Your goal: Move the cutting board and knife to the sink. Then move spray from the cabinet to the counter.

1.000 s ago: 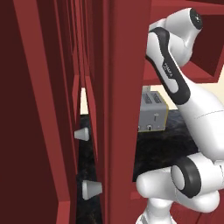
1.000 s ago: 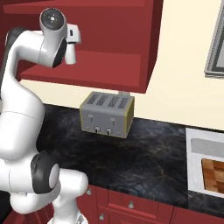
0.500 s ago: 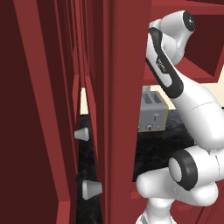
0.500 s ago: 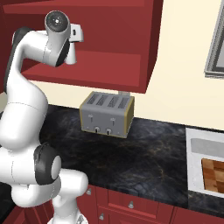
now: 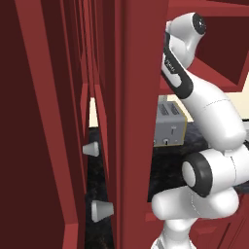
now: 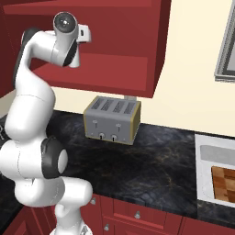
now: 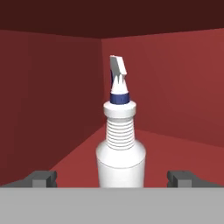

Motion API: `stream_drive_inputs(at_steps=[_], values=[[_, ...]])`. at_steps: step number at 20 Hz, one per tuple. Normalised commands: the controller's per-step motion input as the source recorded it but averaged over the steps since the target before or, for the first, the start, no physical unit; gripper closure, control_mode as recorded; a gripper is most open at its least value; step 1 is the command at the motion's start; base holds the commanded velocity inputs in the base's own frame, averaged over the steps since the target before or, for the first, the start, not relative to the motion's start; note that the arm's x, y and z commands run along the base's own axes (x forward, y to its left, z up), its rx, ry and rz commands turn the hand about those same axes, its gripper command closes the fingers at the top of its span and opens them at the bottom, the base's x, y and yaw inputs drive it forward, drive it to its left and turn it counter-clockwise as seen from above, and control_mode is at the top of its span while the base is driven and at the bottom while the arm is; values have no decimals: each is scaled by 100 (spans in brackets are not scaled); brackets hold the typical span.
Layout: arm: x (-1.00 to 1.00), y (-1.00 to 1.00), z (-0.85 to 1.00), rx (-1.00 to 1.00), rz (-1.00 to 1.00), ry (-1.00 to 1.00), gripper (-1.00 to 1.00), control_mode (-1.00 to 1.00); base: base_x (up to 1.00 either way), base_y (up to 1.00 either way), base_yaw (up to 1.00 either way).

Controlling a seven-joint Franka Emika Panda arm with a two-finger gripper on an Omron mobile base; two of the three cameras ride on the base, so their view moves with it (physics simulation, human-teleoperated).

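— How is the gripper [image 7: 111, 178] set, and what is found in front of it?

— It is spread wide, nothing clasped; one dark fingertip is seen at each side of the spray [image 7: 119, 146]. The bottle stands upright on the floor of the cabinet [image 7: 52, 100], between the two tips and a little beyond them, its nozzle at the top. Contact cannot be made out.

— And outward from there?

— In the right base view the arm is raised into the open shelf of the cabinet [image 6: 114, 41]. Below it the counter [image 6: 151, 160] runs black and veined, with a toaster [image 6: 111, 119] standing on it against the wall.

— What can be judged done?

— The cutting board [image 6: 225, 182] is seen lying in the sink [image 6: 205, 151] at the right edge, so that part appears finished. The knife cannot be made out, so its transfer is left unconfirmed.

— What is left?

— The spray has yet to be grasped, lifted out of the shelf and set down on the counter.
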Motion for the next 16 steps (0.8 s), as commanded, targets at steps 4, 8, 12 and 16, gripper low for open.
stream_drive_inputs(at_steps=[4, 8, 12, 16], values=[[47, 0, 0, 0, -1, 0, -100, -100, 0, 0, 0], [44, 1, 0, 0, 0, 0, -100, -100, 0, 0, 0], [33, 9, 0, 0, 0, 0, -100, -100, 0, 0, 0], [21, 15, 0, 0, 0, 0, -100, -100, 0, 0, 0]])
